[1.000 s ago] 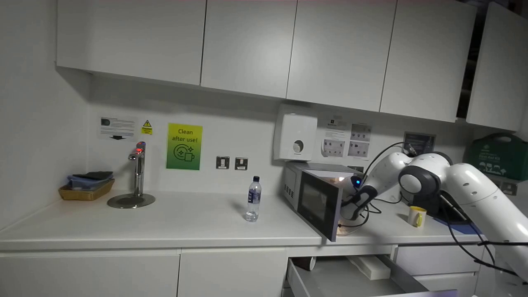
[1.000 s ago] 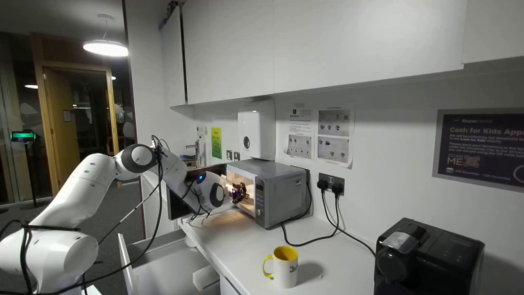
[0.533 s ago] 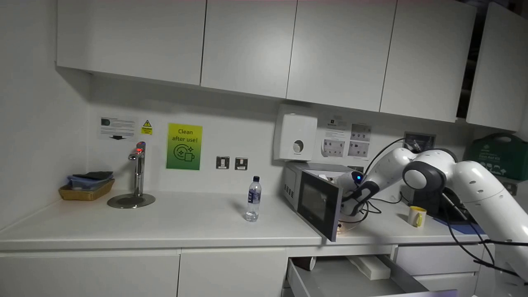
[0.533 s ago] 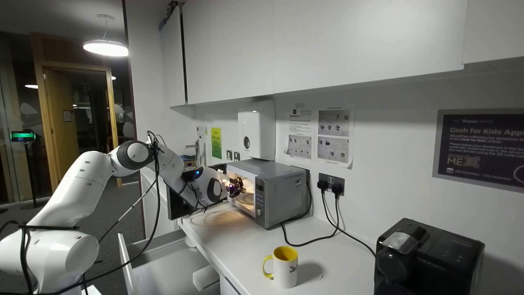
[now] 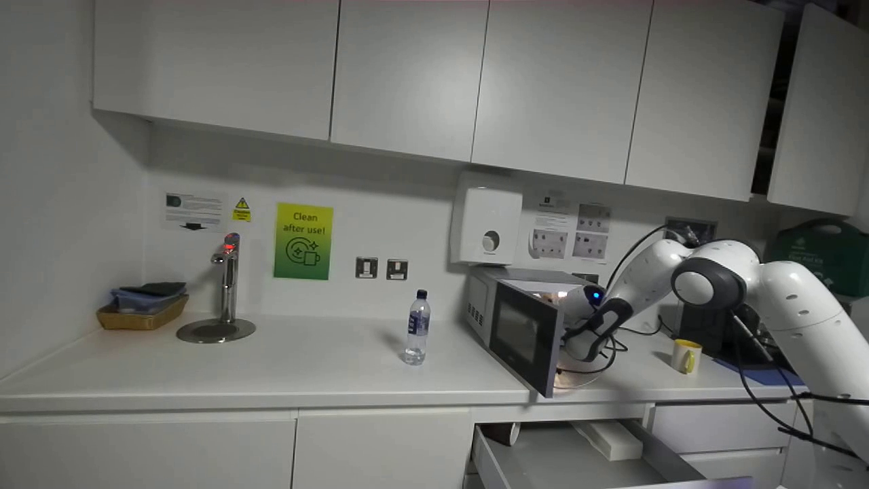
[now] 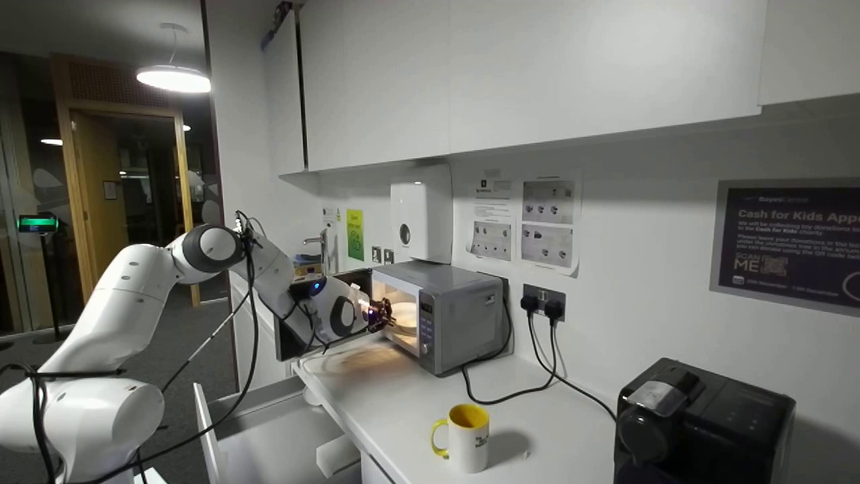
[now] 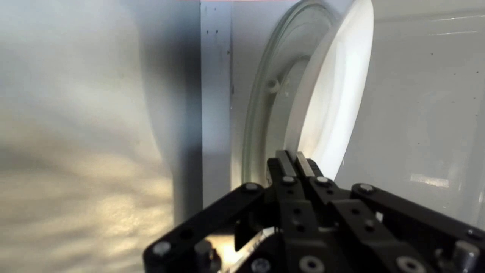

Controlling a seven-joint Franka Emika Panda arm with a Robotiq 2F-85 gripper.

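Note:
In the wrist view my gripper [image 7: 291, 154] is shut on the near rim of a white plate [image 7: 346, 72]. The fingertips pinch its edge from both sides. The plate lies at an angle to the glass turntable [image 7: 291, 49], partly covering it; whether they touch I cannot tell. Both are inside the lit grey microwave [image 6: 463, 323], whose door [image 5: 521, 326] stands open. An exterior view has the gripper [image 6: 390, 316] at the mouth of the cavity, with part of the plate [image 6: 406, 317] beyond it. The door hides the gripper in an exterior view.
A white and yellow mug [image 6: 467, 444] stands on the counter near a black coffee machine [image 6: 705, 423]. A water bottle [image 5: 417, 333] is on the far side of the door. Below the counter, a drawer [image 5: 563, 465] is pulled out. Cables [image 6: 497, 400] trail behind the microwave.
My arm has drawn back from the microwave, its elbow and wrist shifting away. The gripper has moved from inside the cavity to its opening, and the plate shows more plainly.

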